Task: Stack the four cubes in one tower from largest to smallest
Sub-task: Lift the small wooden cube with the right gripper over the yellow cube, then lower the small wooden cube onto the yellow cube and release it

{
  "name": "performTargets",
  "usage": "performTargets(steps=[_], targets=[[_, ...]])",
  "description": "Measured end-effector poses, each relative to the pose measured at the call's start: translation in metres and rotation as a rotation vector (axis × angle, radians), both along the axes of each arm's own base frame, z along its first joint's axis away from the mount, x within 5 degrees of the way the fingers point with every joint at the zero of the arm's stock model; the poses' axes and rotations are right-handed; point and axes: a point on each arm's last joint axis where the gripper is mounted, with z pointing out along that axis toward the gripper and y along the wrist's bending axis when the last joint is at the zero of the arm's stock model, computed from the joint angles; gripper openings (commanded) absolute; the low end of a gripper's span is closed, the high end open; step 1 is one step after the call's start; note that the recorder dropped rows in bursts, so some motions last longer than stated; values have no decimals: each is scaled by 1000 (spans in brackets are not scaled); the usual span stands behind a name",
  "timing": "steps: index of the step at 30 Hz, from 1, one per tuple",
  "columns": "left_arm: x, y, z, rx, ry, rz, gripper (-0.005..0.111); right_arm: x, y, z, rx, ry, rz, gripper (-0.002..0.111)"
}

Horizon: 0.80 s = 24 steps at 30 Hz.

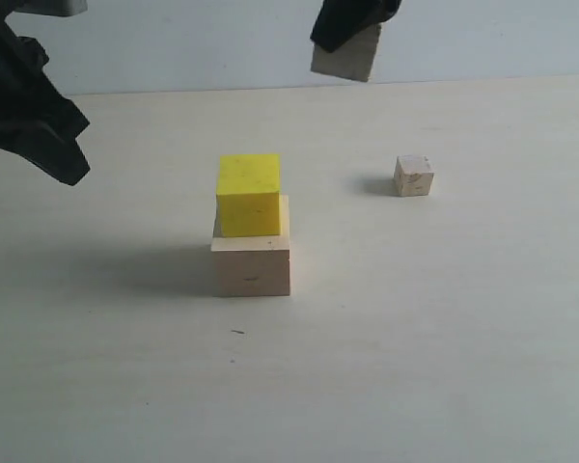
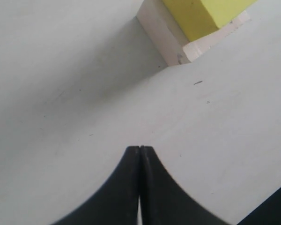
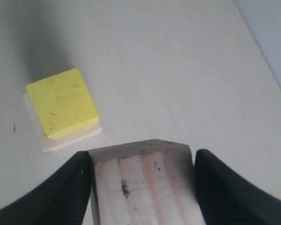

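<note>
In the exterior view, a large pale wooden cube stands mid-table on the pale tabletop. A bright yellow cube rests on it, set toward its far edge. A small pale wooden cube sits well apart, right and farther back. The right gripper hangs high at the far side, pinching a medium grain-lined wooden cube. The left gripper hovers at the left.

In the left wrist view, its jaws are pressed together and empty, near the two-cube stack.

In the right wrist view, the fingers clamp two opposite flat faces of the grained cube. It looks light, rigid and smooth, so a square grip on those flat faces, leaving the underside free, probably suits it best.
</note>
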Motion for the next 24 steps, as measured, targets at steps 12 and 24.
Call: performTargets(steps=[12,24], targets=[[0,0,0,1,-4,-14,0,-7,56,-27,-41,12,214,0],[0,0,0,5,-9,-28,0,-2,75,-44,-49,38,249,0]])
